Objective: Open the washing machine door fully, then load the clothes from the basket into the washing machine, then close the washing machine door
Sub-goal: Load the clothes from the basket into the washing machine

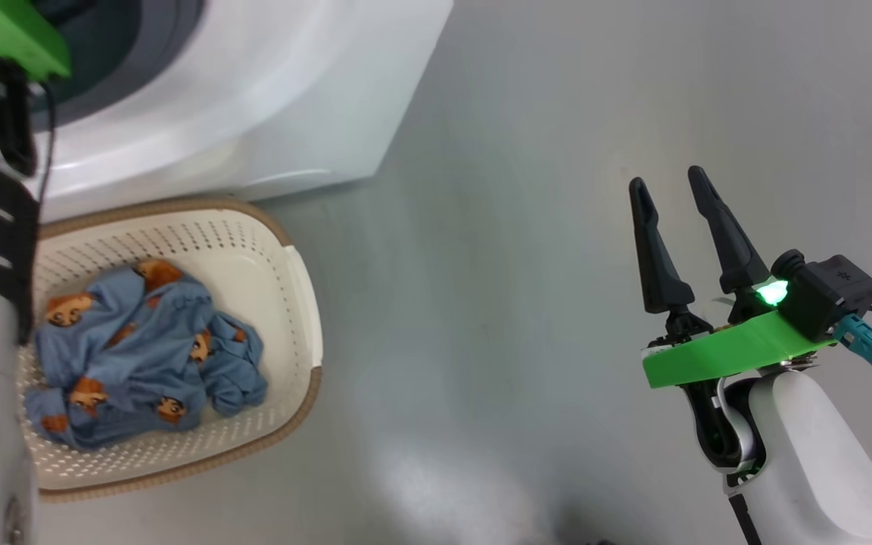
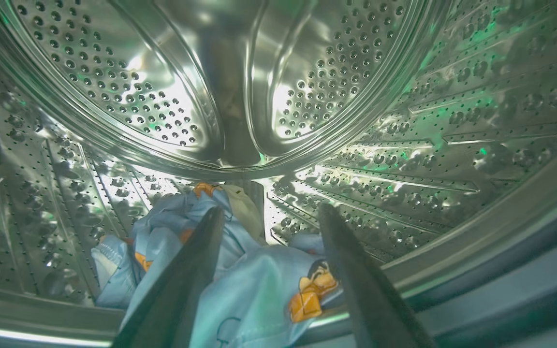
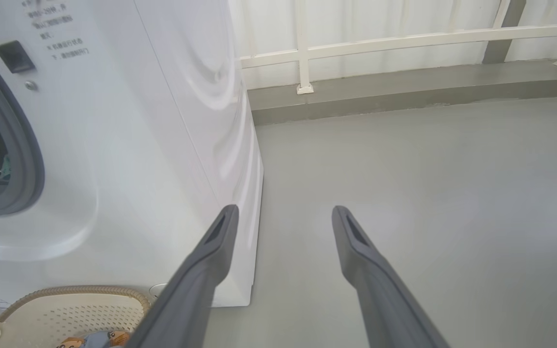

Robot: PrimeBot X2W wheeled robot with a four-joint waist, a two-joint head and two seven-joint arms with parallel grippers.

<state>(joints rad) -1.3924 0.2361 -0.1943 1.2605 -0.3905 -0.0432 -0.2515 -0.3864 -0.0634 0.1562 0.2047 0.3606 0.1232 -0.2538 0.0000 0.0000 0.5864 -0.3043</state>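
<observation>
Now left end effector (image 2: 271, 209), right end effector (image 1: 668, 179) apart; 2 clothes heaps (image 1: 141, 348) (image 2: 244, 295), 1 basket (image 1: 288, 253).

Shiny perforated steel drum (image 2: 114, 87), soft cloth clothes (image 1: 141, 348), matt plastic basket (image 1: 254, 250) (woven-look rim), glossy smooth washing machine (image 1: 292, 91)

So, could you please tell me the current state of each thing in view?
White front-loading washing machine: mouth uncovered.
Steel perforated drum: holds a blue bear-print garment.
Cream perforated plastic basket: holds crumpled blue bear-print clothes.
Left gripper: open, inside the drum, over the garment.
Right gripper: open, empty, above grey floor.
</observation>
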